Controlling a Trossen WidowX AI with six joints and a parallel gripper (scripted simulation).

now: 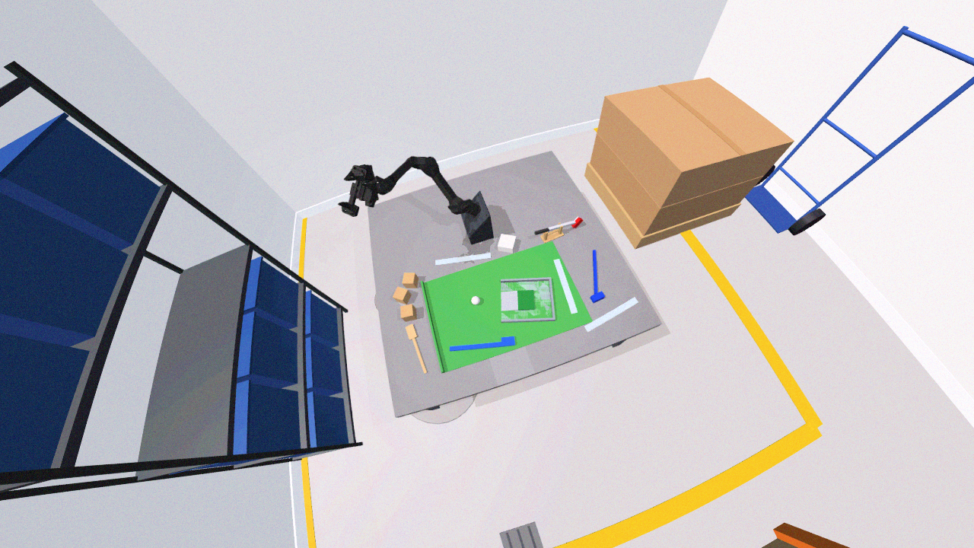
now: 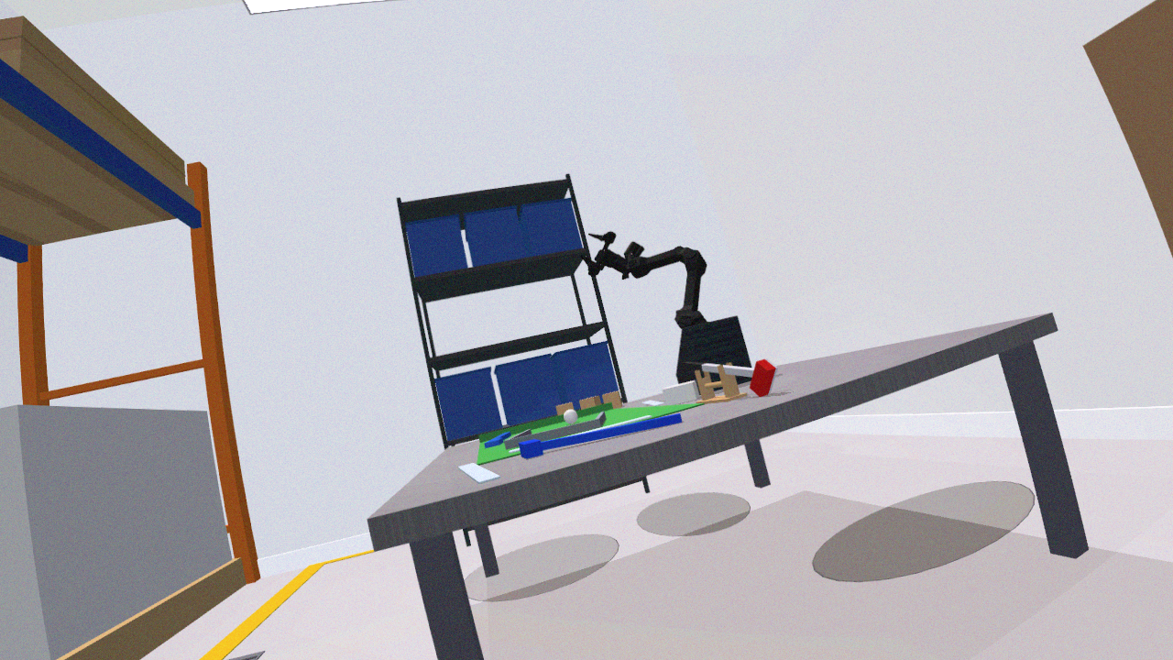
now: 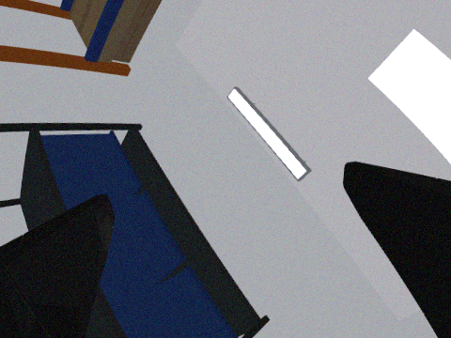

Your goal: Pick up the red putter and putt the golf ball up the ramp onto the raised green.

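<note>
Reaches out past the edge of the grey rectangular table, high above its surface, with the black parallel-jaw gripper spread wide and grasping nothing. Leaves the red-headed putter with a pale straight shaft resting across the small tan wooden stand, well apart from the fingers. Shows the round white golf ball on the flat bright-green mat, outside the grey-edged frame.

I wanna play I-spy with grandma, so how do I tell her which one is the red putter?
Find the gray table. Near the black arm's foot, a small wooden stand holds the red putter. Only its head is red; the other putters are blue or wooden.
</note>
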